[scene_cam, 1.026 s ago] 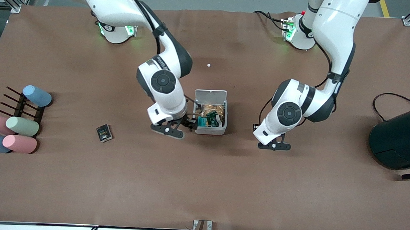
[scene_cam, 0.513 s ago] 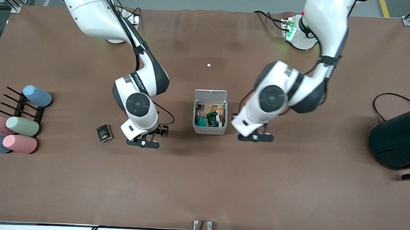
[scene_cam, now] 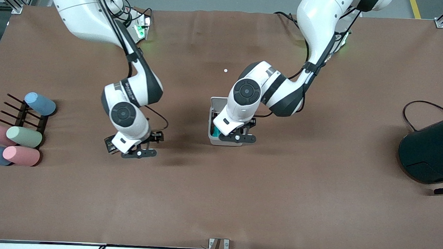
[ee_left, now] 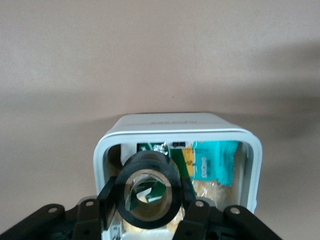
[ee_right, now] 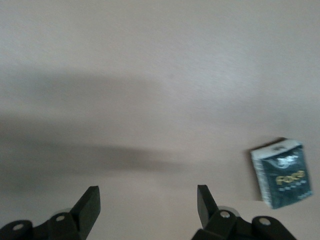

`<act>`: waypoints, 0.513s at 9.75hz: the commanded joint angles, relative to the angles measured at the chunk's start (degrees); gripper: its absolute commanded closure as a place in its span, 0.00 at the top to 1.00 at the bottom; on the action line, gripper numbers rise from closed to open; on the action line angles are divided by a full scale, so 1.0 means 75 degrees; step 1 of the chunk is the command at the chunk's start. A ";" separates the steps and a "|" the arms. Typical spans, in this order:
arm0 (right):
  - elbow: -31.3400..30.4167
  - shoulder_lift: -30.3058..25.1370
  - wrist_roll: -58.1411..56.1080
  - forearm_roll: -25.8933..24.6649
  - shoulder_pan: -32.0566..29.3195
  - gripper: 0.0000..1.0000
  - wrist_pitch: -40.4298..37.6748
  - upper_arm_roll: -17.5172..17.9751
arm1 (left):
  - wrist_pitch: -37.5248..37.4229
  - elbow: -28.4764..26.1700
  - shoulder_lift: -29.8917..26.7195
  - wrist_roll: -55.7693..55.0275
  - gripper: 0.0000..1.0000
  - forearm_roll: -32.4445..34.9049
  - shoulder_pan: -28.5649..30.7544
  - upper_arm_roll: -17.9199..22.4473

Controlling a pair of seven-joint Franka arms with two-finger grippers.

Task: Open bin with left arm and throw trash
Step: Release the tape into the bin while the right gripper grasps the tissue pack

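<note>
The small white-grey bin (scene_cam: 210,138) stands mid-table with its lid (scene_cam: 217,101) tipped up. In the left wrist view the bin (ee_left: 175,124) is open and holds teal, green and yellow wrappers. My left gripper (scene_cam: 236,135) hangs over the bin's opening, shut on the black tape roll (ee_left: 148,192); it also shows in the left wrist view (ee_left: 148,199). My right gripper (scene_cam: 139,153) is open and empty, low over bare table beside the black printed packet (scene_cam: 110,144). The right wrist view shows that gripper (ee_right: 147,202) and the packet (ee_right: 283,173). The rubber-band loop is out of view.
Pastel cylinders (scene_cam: 22,137) and a dark rack (scene_cam: 23,115) lie at the right arm's end of the table. A large dark teal container (scene_cam: 431,150) with a black cable (scene_cam: 418,105) stands at the left arm's end. A tiny white dot (scene_cam: 225,70) lies between the bin and the bases.
My right gripper left the bin and moved toward the packet. My left gripper moved from beside the bin to over its opening.
</note>
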 commanded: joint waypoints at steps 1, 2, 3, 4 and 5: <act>-0.0555 -0.0369 -0.1451 -0.0118 -0.0783 0.89 0.0145 0.0146 | 0.0136 0.0259 0.0094 -0.0409 0.10 -0.0074 -0.0140 0.0045; -0.0555 -0.0369 -0.1992 -0.0118 -0.1065 0.90 0.0145 0.0146 | 0.0160 0.0259 0.0117 -0.0423 0.12 -0.0074 -0.0176 0.0045; -0.0555 -0.0334 -0.2415 -0.0118 -0.1323 0.91 0.0169 0.0146 | 0.0195 0.0259 0.0187 -0.0446 0.22 -0.0074 -0.0188 0.0045; -0.0555 -0.0323 -0.2837 -0.0118 -0.1511 0.92 0.0215 0.0146 | 0.0323 0.0259 0.0257 -0.0609 0.58 -0.0074 -0.0199 0.0045; -0.0555 -0.0322 -0.3050 -0.0118 -0.1641 0.92 0.0251 0.0146 | 0.0336 0.0235 0.0270 -0.0715 0.99 -0.0074 -0.0199 0.0045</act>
